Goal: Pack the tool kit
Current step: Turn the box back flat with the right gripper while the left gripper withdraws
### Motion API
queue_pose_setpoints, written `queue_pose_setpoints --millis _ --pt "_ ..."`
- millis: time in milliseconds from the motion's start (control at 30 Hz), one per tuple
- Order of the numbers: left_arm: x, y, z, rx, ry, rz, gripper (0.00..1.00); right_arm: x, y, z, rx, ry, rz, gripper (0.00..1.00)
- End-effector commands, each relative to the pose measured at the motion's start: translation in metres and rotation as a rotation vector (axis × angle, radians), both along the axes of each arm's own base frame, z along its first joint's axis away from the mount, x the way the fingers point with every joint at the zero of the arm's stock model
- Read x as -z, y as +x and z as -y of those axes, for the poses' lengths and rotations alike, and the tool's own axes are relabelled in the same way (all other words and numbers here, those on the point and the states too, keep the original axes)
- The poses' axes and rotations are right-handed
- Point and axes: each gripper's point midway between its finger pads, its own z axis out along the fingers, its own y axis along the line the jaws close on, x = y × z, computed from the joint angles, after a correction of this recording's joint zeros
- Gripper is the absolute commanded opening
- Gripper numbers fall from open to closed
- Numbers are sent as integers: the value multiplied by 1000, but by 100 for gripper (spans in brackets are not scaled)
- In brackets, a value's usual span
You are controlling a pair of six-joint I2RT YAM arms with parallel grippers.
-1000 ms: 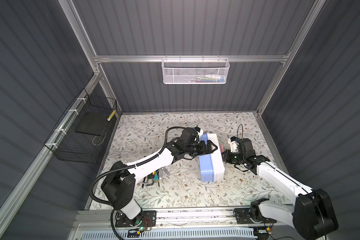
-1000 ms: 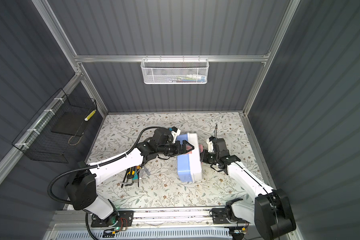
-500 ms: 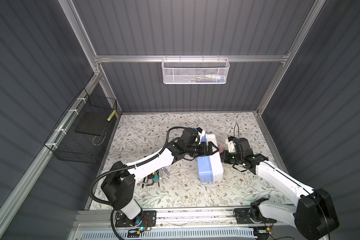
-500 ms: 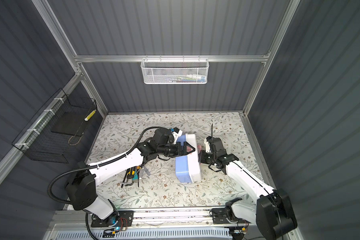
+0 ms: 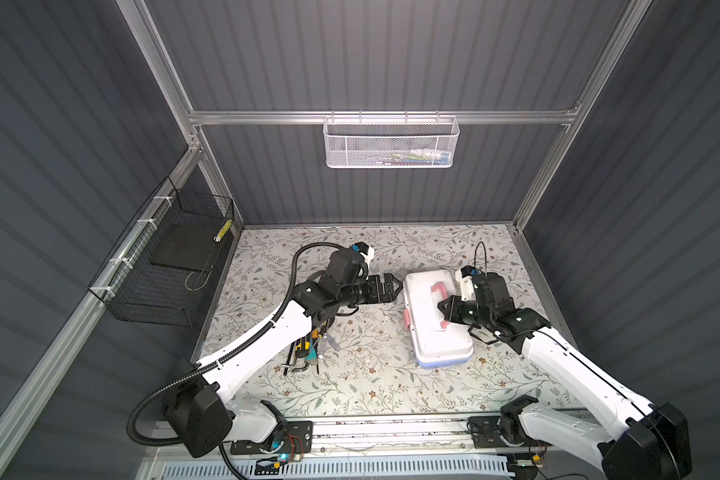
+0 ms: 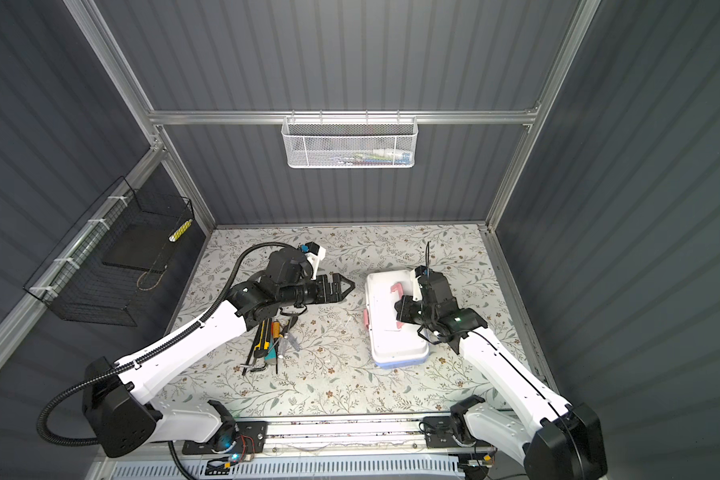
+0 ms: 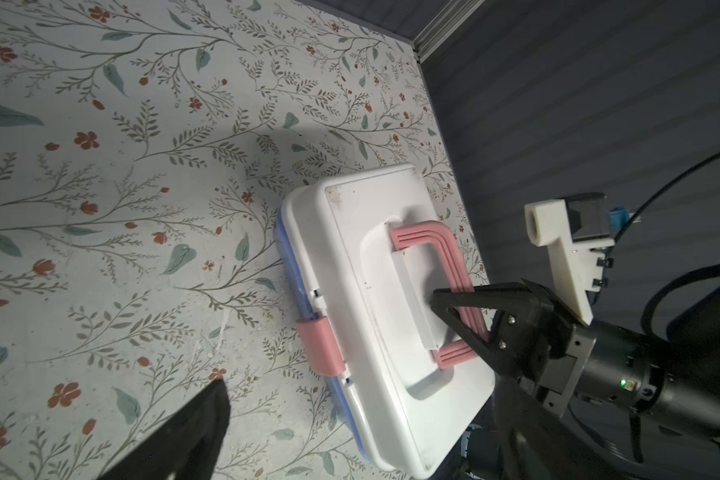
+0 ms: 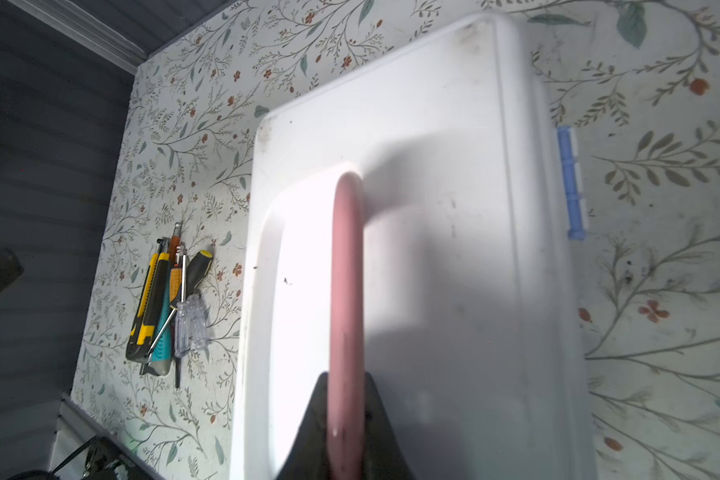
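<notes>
Right claw (image 5: 442,313) pinched shut on pink handle (image 7: 422,232) of tool kit (image 5: 441,349); we see kit held at a tilt, lid (image 7: 350,257) closed. Left claw (image 5: 398,286) gapes empty beside it. We judge kit stiff, light, slick: handle best hold.

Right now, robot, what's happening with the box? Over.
Left jaws open, beside the tool kit. Right jaws shut on its pink handle. Lid closed; loose tools piled on the table, unpacked.

One case (image 5: 441,345), two baskets (image 5: 391,145) (image 5: 171,266), two arms (image 5: 258,345) (image 5: 578,374)
</notes>
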Motion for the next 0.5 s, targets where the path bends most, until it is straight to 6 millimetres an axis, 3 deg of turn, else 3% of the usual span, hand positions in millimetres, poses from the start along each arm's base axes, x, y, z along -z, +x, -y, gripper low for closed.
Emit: queue_pose_setpoints --millis 0,100,233,467 --pt "23 -3 -13 -15 67 -14 99 -14 10 -19 -11 40 54 0" --pt "34 -4 -17 -26 86 -27 99 5 13 -26 -14 -5 9 0" --pt "48 -5 -23 -37 123 -35 99 14 15 -30 -17 -13 -12 0" --pt "77 -4 -37 -71 209 -39 98 -15 12 -39 -59 93 32 0"
